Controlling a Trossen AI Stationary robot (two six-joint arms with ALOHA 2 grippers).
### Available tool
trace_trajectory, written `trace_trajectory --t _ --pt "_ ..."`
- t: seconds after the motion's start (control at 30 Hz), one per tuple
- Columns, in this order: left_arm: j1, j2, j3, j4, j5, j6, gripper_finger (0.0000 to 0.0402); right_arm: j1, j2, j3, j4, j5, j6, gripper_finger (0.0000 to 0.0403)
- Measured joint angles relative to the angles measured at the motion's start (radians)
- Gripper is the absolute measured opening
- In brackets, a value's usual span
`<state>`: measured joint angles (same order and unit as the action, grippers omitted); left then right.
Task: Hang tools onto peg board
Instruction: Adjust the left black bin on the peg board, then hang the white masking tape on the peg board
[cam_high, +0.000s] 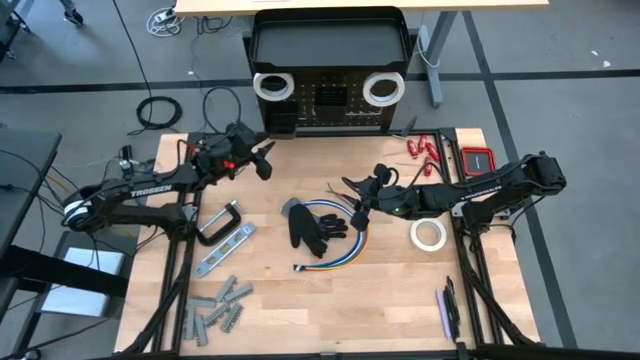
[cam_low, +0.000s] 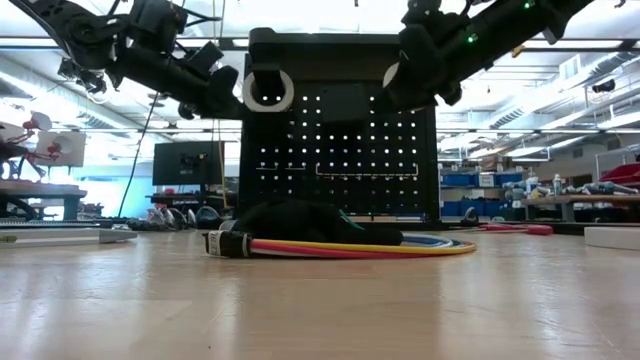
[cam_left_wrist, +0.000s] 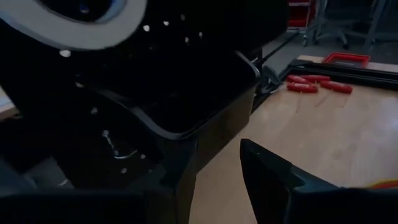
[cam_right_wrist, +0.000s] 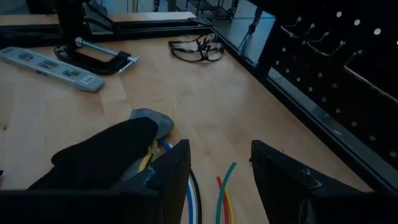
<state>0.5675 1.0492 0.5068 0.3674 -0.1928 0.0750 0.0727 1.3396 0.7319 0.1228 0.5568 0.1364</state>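
The black peg board (cam_high: 328, 45) stands upright at the table's far edge. Two white tape rolls (cam_high: 272, 87) (cam_high: 383, 89) hang on its face. My left gripper (cam_high: 264, 160) hovers open in front of the board's left part, just below the left roll (cam_left_wrist: 93, 28) and beside a small black bin (cam_left_wrist: 186, 106). Nothing is between its fingers. My right gripper (cam_high: 352, 195) is open above mid-table, over black gloves (cam_high: 315, 225) and a coil of coloured cables (cam_right_wrist: 221, 186). A black clamp (cam_high: 220, 222) and a silver-grey flat bar (cam_high: 225, 250) lie on the left of the table.
Grey metal pieces (cam_high: 215, 305) lie near the front left. A third white tape roll (cam_high: 428, 234) lies flat on the right. Red-handled tools (cam_high: 425, 148) and a red case (cam_high: 478, 160) lie at the far right. A purple-handled tool (cam_high: 443, 310) lies at the front right.
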Motion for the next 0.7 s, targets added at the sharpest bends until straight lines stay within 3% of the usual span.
trace_trajectory --t 0.7 --pt "-0.052 -0.019 -0.001 -0.054 -0.004 -0.026 0.0136 0.000 0.000 0.000 -0.028 0.000 -0.008 0.0178"
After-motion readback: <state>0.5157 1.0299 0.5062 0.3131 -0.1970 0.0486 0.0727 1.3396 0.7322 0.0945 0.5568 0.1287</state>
